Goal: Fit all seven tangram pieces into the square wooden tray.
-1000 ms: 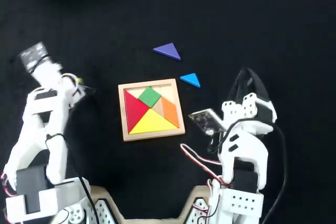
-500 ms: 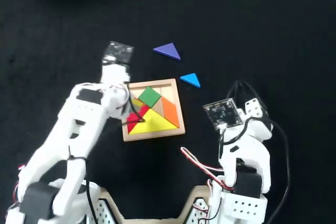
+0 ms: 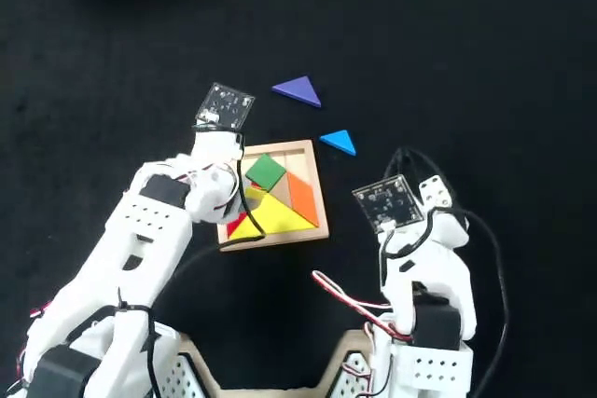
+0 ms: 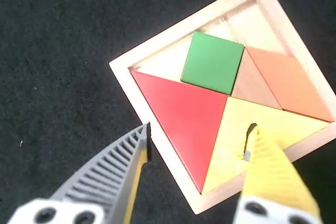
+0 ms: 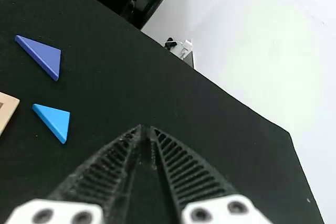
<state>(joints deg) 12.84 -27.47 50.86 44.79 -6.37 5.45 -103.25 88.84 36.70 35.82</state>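
Clearly the tray [image 3: 323,195], at the centre of the high view on the black desk [image 3: 485,62], is five pieces along. The red triangle [image 4: 184,114] and yellow triangle [image 4: 223,150] fill its lower half. The green square [image 4: 212,61], a tan triangle [image 4: 252,90] and the orange piece [image 4: 286,85] sit above them. Pale bare wood shows on either side of the square, and I judge those gaps to be kept for the two loose pieces. The purple triangle [image 3: 298,91] lies above the tray, and the blue triangle [image 3: 339,143] lies just off its upper right corner.

The left jaws hang released over the tray's lower left. One tip is outside the rim and the other is over the yellow triangle, so they straddle the red one. That spread looks meant for nudging or squaring seated pieces, not for lifting.

The right jaws are clenched on nothing to the right of the tray in the high view. They point to the right of the loose triangles, probably parked out of the way.
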